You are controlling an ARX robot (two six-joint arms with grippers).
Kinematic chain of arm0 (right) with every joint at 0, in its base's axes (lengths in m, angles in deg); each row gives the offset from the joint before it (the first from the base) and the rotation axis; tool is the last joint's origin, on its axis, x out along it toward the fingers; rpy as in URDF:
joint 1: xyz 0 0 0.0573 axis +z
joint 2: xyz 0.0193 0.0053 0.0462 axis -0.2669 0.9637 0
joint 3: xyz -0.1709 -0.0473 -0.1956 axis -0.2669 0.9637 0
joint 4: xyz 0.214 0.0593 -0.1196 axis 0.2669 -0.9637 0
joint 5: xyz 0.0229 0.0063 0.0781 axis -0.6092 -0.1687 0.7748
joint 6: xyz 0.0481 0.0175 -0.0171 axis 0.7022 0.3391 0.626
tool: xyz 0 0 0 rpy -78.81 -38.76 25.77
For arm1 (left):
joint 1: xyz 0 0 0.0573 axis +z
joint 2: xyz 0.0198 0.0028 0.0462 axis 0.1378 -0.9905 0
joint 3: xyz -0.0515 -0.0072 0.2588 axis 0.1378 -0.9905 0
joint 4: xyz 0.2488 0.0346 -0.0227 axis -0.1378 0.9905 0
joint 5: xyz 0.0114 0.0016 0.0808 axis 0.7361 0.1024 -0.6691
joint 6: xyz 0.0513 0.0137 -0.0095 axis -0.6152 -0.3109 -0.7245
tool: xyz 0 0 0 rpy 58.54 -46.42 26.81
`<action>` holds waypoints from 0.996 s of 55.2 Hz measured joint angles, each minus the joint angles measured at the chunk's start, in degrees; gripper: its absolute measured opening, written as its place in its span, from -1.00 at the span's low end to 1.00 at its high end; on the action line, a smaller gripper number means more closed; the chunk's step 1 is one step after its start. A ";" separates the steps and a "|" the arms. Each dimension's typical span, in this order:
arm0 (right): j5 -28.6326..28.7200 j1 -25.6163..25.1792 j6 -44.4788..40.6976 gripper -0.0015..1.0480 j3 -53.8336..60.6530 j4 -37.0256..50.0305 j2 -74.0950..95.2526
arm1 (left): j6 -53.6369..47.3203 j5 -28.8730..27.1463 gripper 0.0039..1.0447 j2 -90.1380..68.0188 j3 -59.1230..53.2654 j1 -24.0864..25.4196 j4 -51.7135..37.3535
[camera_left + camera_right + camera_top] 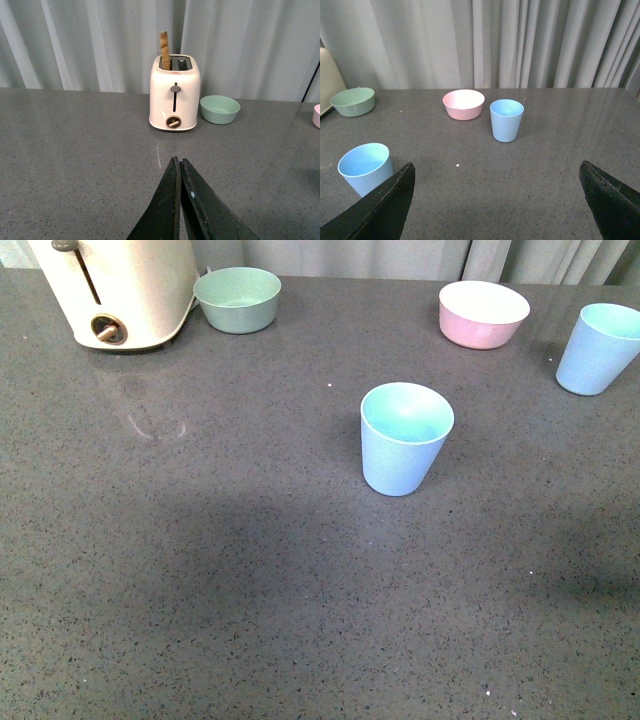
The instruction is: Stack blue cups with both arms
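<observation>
Two light blue cups stand upright on the grey counter. One blue cup (405, 437) sits near the middle; in the right wrist view this cup (365, 167) shows close beside one finger. The other blue cup (601, 348) stands at the far right, next to the pink bowl, and appears further off as a cup (506, 120) ahead of my right gripper (496, 172), which is open and empty. My left gripper (178, 161) is shut with nothing in it, pointing toward the toaster. Neither arm shows in the front view.
A cream toaster (120, 290) with a slice in it stands at the back left, a mint green bowl (238, 299) beside it. A pink bowl (483, 313) sits at the back right. Grey curtains hang behind the counter (250, 570).
</observation>
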 joint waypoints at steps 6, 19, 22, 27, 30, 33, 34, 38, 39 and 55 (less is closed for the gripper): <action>0.00 0.00 0.00 0.83 0.00 0.00 0.00 | 0.00 0.00 -0.97 0.00 0.00 0.00 0.02; 8.24 -7.34 8.22 0.83 -6.88 -10.86 17.25 | 0.02 0.00 -0.41 0.00 0.00 0.02 0.04; 11.56 -12.94 6.51 0.83 -9.86 -4.00 28.96 | 0.00 0.00 -0.17 0.00 0.00 0.00 0.04; 14.73 -18.18 -0.63 0.83 -17.00 6.45 45.88 | 0.00 0.00 0.17 0.00 0.00 0.00 0.07; 16.04 -19.39 -3.87 0.83 -20.68 8.68 52.50 | 0.02 -0.02 0.30 0.00 0.00 0.00 0.07; 17.29 -20.04 -7.48 0.83 -25.73 9.44 60.43 | 0.02 0.00 0.47 0.00 0.00 0.00 0.07; 17.55 -20.11 -8.24 0.83 -26.80 9.40 61.99 | 0.00 0.00 0.51 0.00 0.00 0.00 0.07; 17.73 -19.89 -13.07 0.83 -34.18 8.68 72.59 | 0.00 0.00 0.74 0.00 0.00 0.00 0.07; 17.33 -19.67 -14.12 0.83 -36.37 8.33 75.45 | 0.00 0.00 0.81 0.00 0.00 0.00 0.07; 11.76 -13.00 -26.84 0.83 -64.72 -0.46 103.45 | -0.13 0.00 0.84 0.00 0.00 0.00 0.07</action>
